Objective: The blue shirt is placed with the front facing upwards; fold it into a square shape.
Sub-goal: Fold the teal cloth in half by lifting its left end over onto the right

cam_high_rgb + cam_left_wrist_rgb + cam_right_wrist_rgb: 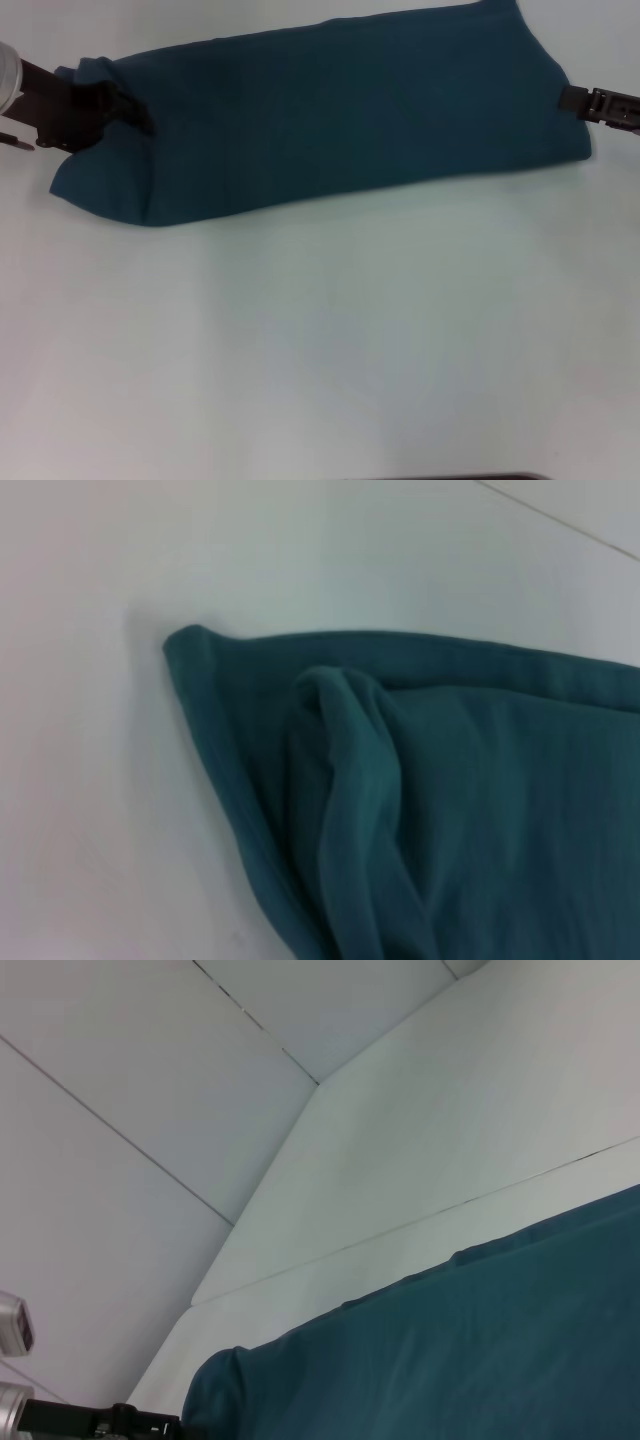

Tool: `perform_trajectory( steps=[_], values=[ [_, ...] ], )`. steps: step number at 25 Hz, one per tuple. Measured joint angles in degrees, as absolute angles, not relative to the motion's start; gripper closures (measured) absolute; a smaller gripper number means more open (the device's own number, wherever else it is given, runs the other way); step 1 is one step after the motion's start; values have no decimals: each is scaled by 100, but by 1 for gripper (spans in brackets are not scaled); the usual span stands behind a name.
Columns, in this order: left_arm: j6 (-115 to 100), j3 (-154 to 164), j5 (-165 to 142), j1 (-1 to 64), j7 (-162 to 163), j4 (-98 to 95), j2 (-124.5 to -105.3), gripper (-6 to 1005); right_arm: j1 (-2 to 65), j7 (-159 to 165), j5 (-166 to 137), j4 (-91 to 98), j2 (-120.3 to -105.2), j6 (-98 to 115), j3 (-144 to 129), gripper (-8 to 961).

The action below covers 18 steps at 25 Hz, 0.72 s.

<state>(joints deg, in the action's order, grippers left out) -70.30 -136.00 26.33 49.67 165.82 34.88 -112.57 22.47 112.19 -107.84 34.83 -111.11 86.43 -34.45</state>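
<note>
I see the blue shirt on the white table, left gripper touching its left end.

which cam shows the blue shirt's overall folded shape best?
Head view: the blue shirt lies as one long band, left tool and right tool at its ends. Left wrist shows only a bunched corner; right wrist only one edge.

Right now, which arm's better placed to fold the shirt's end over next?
Left, probably. The left tool sits on the blue shirt at its bunched left end; the right tool is only at the shirt's right edge.
</note>
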Motion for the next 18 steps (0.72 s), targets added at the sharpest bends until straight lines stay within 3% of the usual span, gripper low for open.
perform_trajectory(
  steps=[13, 18],
  values=[
    [-7050, -13596, 2628, 4905, 16569, 3494, -11257, 576, 2233, 11247, -10785, 3480, -11109, 8636, -3466, 55],
    [-7043, -13604, 2666, 4904, 16540, 3508, -11259, 770, 2222, 11251, -10784, 3480, -11109, 8638, -3455, 55]
  ],
)
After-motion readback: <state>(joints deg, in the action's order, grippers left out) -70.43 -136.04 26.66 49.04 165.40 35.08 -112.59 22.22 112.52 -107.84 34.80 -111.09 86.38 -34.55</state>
